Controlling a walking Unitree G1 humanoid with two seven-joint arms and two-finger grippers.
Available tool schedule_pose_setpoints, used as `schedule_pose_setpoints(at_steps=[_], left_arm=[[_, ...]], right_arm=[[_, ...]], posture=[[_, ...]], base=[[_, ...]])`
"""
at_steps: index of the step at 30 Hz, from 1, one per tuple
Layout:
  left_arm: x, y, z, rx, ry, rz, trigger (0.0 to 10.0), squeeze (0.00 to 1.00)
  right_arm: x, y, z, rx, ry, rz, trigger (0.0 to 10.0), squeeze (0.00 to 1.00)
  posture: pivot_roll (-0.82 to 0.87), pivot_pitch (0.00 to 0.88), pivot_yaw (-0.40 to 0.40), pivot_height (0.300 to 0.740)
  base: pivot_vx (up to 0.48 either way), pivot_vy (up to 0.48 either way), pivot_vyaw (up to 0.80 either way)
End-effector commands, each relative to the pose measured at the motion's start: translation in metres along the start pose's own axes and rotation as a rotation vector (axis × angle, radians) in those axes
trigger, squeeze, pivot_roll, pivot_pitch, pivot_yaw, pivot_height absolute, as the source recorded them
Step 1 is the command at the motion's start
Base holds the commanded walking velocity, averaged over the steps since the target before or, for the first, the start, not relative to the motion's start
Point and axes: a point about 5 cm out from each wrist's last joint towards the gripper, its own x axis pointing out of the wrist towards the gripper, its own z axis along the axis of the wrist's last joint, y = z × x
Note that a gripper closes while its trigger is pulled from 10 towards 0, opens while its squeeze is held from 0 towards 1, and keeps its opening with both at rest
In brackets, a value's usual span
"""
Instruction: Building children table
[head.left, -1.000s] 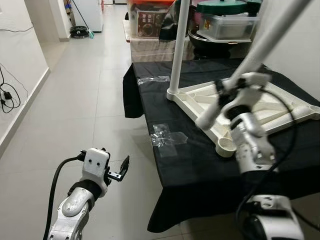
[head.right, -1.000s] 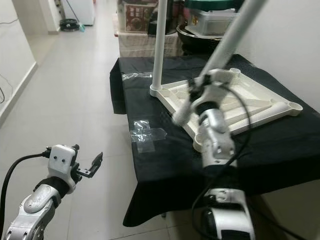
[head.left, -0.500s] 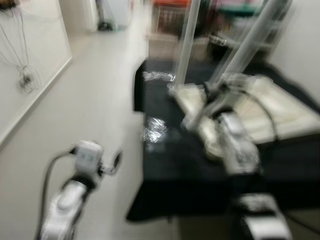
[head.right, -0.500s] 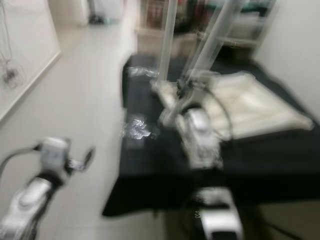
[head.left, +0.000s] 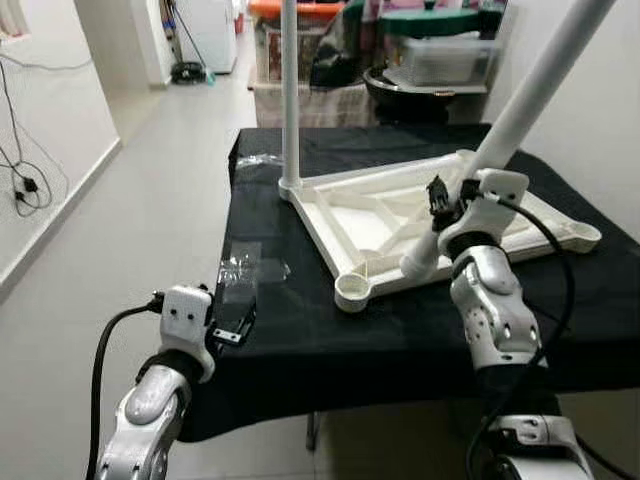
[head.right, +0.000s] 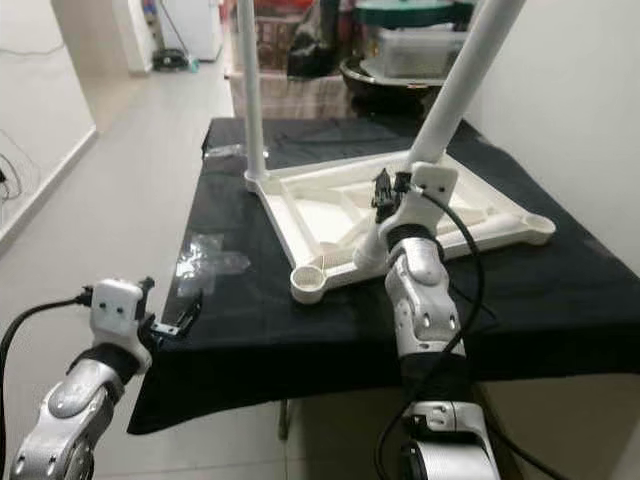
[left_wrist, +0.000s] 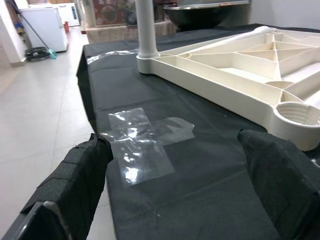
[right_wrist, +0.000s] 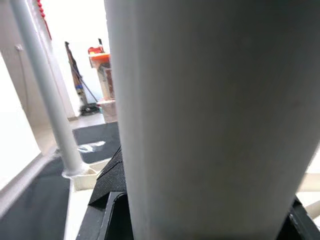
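A white children's table top lies upside down on a black-clothed table. One white leg stands upright in its far left corner. My right gripper is shut on a second white leg, held tilted, with its lower end down by the frame's front rail. Just left of that end sits an empty corner socket. The held leg fills most of the right wrist view. My left gripper hangs open at the table's front left edge, its fingers facing a patch of clear tape.
Behind the table stand a dark bowl, a lidded plastic box and other boxes. A white wall runs along the right. Tiled floor stretches to the left, with cables on the left wall.
The camera has swung, so the table now sits more central. My left gripper is now by the table's front left edge instead of over open floor. The right gripper still holds the leg.
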Motion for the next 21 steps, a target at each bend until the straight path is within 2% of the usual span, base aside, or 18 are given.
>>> schedule_pose_setpoints(at_steps=[1,3,6,10,21], left_arm=[[-0.0004,0.0031,-0.0007,-0.008,-0.004,0.008,10.0,0.00],[-0.0004,0.0028,-0.0008,-0.011,-0.006,0.007,10.0,0.00],[-0.0007,0.0025,-0.0008,-0.012,-0.007,0.006,10.0,0.00],[-0.0009,0.0025,-0.0008,-0.011,-0.008,0.005,10.0,0.00],[-0.0021,0.0008,0.0005,-0.030,-0.015,0.004,10.0,0.00]], right_arm=[[0.0002,0.0031,0.0066,0.025,-0.025,0.017,10.0,0.00],[0.0001,0.0038,0.0093,0.020,-0.041,0.025,10.0,0.00],[0.0002,0.0055,0.0070,-0.002,-0.020,0.033,10.0,0.00],[-0.0002,0.0068,0.0057,0.011,-0.015,0.033,10.0,0.00],[-0.0023,0.0098,0.0067,-0.016,-0.037,0.065,10.0,0.00]], posture=[[0.05,0.000,-0.065,0.740],[0.05,0.000,-0.064,0.740],[0.05,0.000,-0.064,0.740],[0.05,0.000,-0.066,0.740],[0.05,0.000,-0.064,0.740]], base=[[0.472,0.000,-0.80],[0.472,0.000,-0.80],[0.472,0.000,0.00],[0.465,0.000,-0.80],[0.000,0.000,0.00]])
